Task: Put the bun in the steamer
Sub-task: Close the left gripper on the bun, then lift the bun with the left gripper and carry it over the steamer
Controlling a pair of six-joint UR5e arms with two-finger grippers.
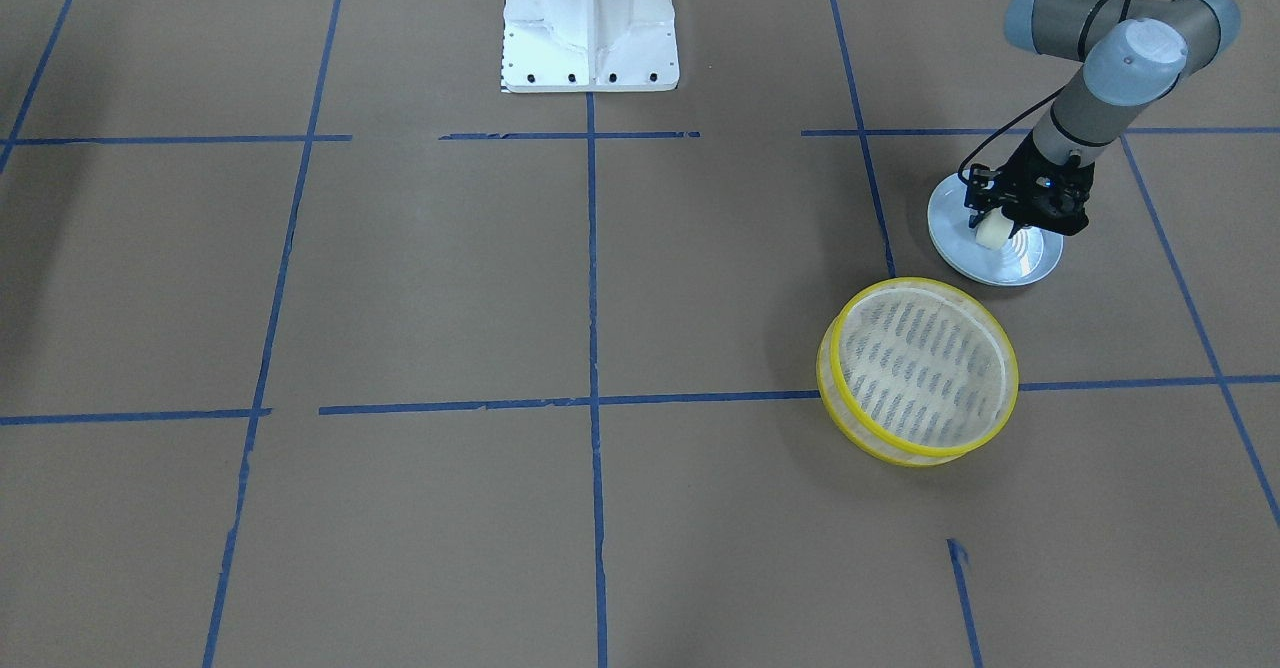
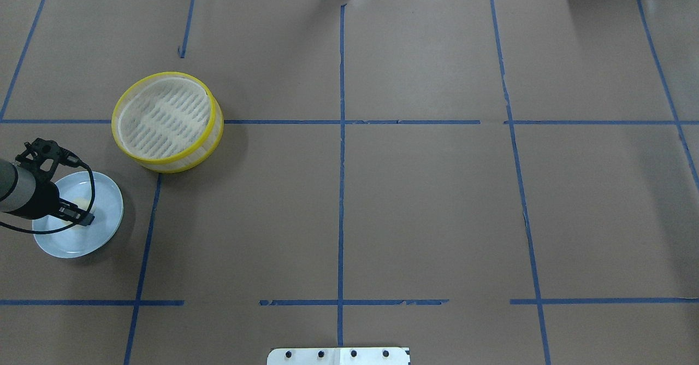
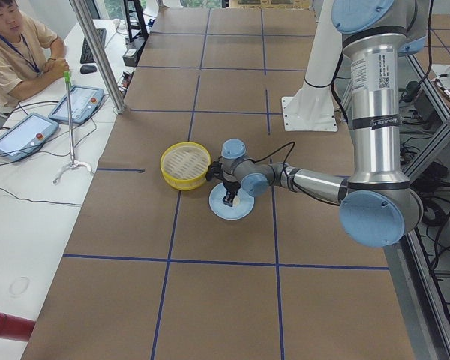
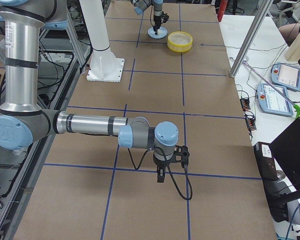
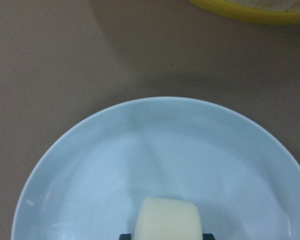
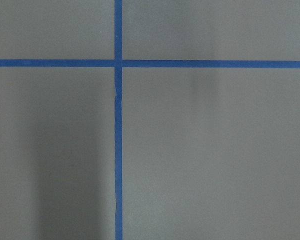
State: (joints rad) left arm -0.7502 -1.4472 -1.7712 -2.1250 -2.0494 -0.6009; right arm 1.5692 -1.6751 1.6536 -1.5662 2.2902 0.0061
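Bun [image 5: 167, 219] and left hand [image 1: 1000, 230] are together over the pale blue plate [image 1: 950, 210]. The hand is closed on the bun, and the left wrist view shows a dark fingertip [image 5: 124, 235] pressed against each side of it. I cannot tell whether the bun rests on the plate or is a little clear of it.

The coming move turns on where the steamer [image 1: 920, 368] lies. Seen from overhead, it stands just beside the plate, further out from the robot and a little toward the bench's [image 1: 450, 298] middle, with a narrow strip of bench between them. My judgement is that the carry is short: up, forward and slightly inward, high enough to clear the yellow rim. The left arm is plainly the nearer one. The right hand [image 4: 161, 175] hangs over the far end of the bench, well apart from everything, and I cannot tell whether it is open or closed.

The bun's lower part is cut off in the wrist view, so I cannot tell its long axis.

The front-facing view shows the bun at the fingertips, where the overhead view mostly hides it behind the wrist. The wrist view shows the grip itself but only a sliver of the steamer's rim at the top edge. The overhead and front-facing views give the basket's open, slotted base.
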